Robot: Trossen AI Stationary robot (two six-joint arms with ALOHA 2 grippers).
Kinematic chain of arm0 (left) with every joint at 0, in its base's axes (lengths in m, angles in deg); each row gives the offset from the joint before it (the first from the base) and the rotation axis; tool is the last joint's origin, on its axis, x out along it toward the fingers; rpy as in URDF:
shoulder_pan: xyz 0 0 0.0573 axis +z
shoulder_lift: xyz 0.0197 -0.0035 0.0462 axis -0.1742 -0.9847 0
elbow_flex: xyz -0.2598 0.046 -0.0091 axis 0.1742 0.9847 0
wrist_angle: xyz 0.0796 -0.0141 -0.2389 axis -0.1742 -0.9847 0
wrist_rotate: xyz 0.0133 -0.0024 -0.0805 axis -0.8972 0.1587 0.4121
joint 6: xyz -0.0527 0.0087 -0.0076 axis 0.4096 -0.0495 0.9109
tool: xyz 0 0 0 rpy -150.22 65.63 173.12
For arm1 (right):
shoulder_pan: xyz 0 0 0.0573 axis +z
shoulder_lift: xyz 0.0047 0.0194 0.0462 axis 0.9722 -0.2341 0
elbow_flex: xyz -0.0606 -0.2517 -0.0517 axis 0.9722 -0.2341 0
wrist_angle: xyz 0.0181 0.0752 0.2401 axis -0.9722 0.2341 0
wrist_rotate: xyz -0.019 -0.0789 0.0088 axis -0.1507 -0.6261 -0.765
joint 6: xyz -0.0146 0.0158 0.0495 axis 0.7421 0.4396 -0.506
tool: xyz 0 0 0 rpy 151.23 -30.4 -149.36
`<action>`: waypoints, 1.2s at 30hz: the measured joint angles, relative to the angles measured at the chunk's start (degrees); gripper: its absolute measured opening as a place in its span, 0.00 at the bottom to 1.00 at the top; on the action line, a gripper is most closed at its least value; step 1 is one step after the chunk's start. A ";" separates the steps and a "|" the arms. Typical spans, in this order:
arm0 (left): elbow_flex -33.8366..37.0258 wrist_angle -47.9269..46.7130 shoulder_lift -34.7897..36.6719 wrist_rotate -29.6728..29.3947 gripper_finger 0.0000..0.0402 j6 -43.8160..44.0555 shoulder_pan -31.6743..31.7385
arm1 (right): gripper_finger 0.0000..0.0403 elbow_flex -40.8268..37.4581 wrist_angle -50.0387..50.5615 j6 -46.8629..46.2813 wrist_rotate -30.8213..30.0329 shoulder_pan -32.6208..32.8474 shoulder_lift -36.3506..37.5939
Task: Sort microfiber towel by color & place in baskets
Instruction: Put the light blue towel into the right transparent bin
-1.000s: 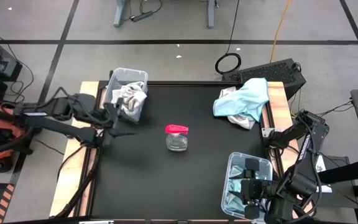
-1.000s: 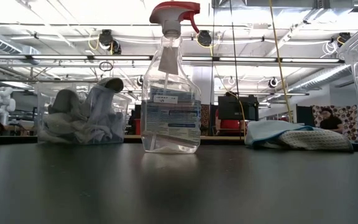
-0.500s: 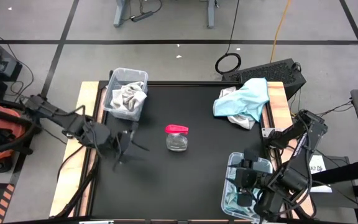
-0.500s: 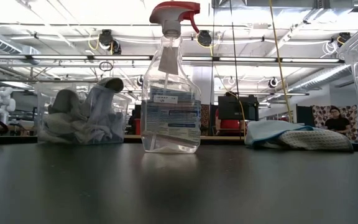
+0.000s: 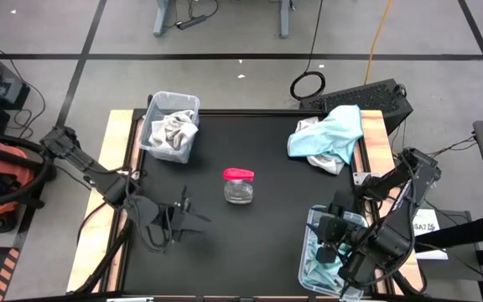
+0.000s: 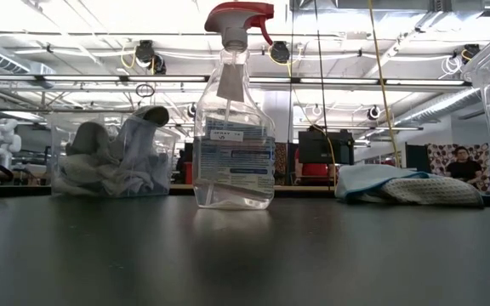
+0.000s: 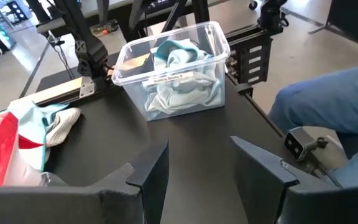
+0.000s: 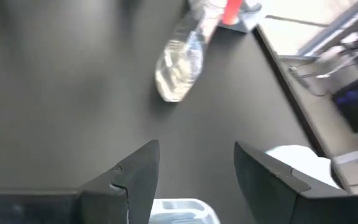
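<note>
Pale grey-white towels (image 5: 174,130) fill the clear basket (image 5: 151,113) at the table's far left corner. Light blue towels (image 7: 176,81) lie in the second clear basket (image 5: 313,220) at the near right. A loose pile of light blue and pale towels (image 5: 329,134) rests on the table's far right edge. My left gripper (image 5: 187,214) is open and empty, low over the table's near left. My right gripper (image 5: 332,245) is open and empty, and it hovers over the near right basket.
A clear spray bottle with a pink-red top (image 5: 239,184) stands in the table's middle, between the two arms. A dark computer case lies beyond the far right corner. A person's blue-clad leg (image 7: 334,102) shows past the table's near right side.
My left gripper has drawn back from the far left basket, swinging toward the near edge and a little to the right, and has turned about as it went. My right arm has shifted slightly over the near right basket. The towels and the bottle have kept still.
</note>
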 joint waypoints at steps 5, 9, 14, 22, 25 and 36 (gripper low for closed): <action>0.00 1.90 -1.43 -1.05 0.43 0.04 -0.76 | 0.49 -6.18 0.62 -3.04 0.09 -1.06 0.00; 0.00 3.16 -1.97 -1.50 0.43 0.01 -0.84 | 0.49 -11.35 0.69 -6.19 0.54 -2.24 -0.02; 0.00 4.97 -2.16 -3.59 0.43 -1.66 -0.81 | 0.49 -15.48 0.68 -8.55 0.48 -3.77 -0.02; 0.00 5.85 -2.16 -4.10 0.43 -4.34 -0.71 | 0.49 -16.99 0.60 -6.47 -1.73 -9.57 -0.02; 0.00 5.85 -2.16 -4.12 0.43 -5.68 -0.71 | 0.49 -16.99 0.62 -5.32 -2.55 -12.80 -0.02; 0.00 4.56 -2.16 -4.18 0.43 -7.59 1.55 | 0.49 -16.99 0.60 3.62 -2.60 -26.48 -0.02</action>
